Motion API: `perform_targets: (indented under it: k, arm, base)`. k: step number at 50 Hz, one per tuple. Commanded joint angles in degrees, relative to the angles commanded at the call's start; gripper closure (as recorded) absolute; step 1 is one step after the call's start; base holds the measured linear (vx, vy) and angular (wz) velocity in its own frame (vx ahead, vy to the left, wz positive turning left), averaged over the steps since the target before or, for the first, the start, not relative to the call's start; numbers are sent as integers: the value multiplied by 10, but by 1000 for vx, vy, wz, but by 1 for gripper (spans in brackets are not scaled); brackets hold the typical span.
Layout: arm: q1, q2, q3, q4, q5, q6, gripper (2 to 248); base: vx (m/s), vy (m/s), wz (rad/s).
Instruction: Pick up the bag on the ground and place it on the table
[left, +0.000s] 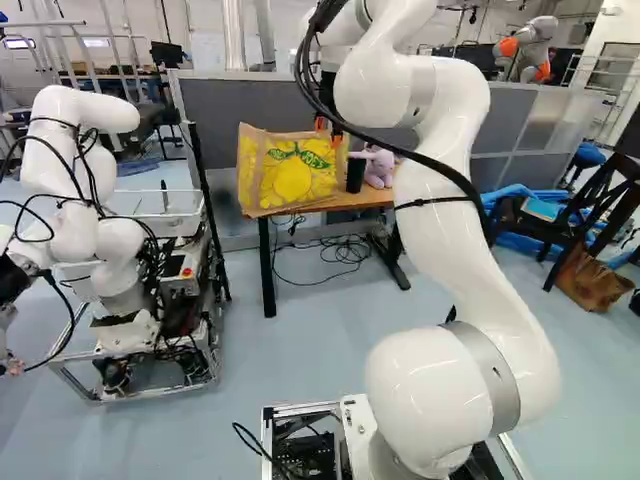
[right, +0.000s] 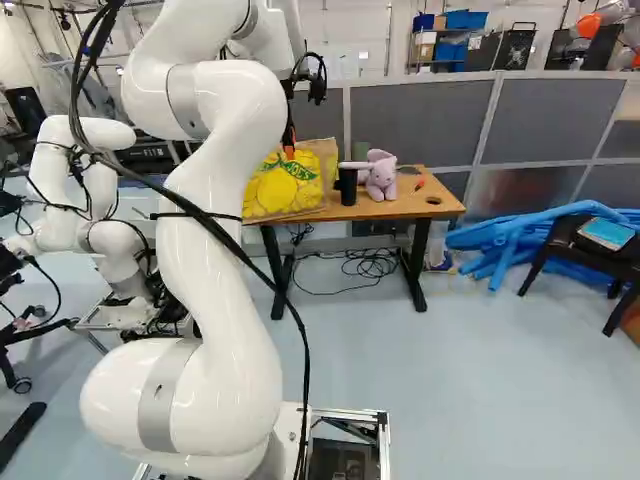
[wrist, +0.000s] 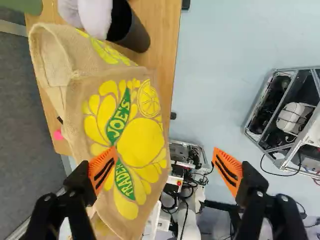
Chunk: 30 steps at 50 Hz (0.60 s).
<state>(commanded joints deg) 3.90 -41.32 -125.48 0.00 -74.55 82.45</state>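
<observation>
In the left base view, the bag (left: 290, 178) is on the table (left: 367, 199), at its left end. It stands up, and its long way goes side to side, along the table. Its big yellow fruit picture looks back toward the arm. The gripper (left: 328, 127) is at the bag's right top part, near the black cup (left: 355, 173).

In the right base view, the bag's front faces back too, a bit on a slant. It is tan with bright yellow fruit (like a big lemon!) and green bits. The cup and a pink stuffed toy (right: 381, 176) are to its right.

In the wrist view, the gripper (wrist: 164, 152) has its fingers spread wide. One finger is over the fruit picture, and the other is out past the bag, over the floor. The bag's long way runs from by the cup back under the first finger. Its cloth is creased, and plain tan folds gape on the side by the gray wall (wrist: 22, 115).
</observation>
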Motion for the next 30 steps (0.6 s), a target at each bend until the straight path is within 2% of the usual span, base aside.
perform_targets:
  k: [30]
  arm:
    - [0,1,2,0,2,-1,3]
  base:
    - [-9,-1,0]
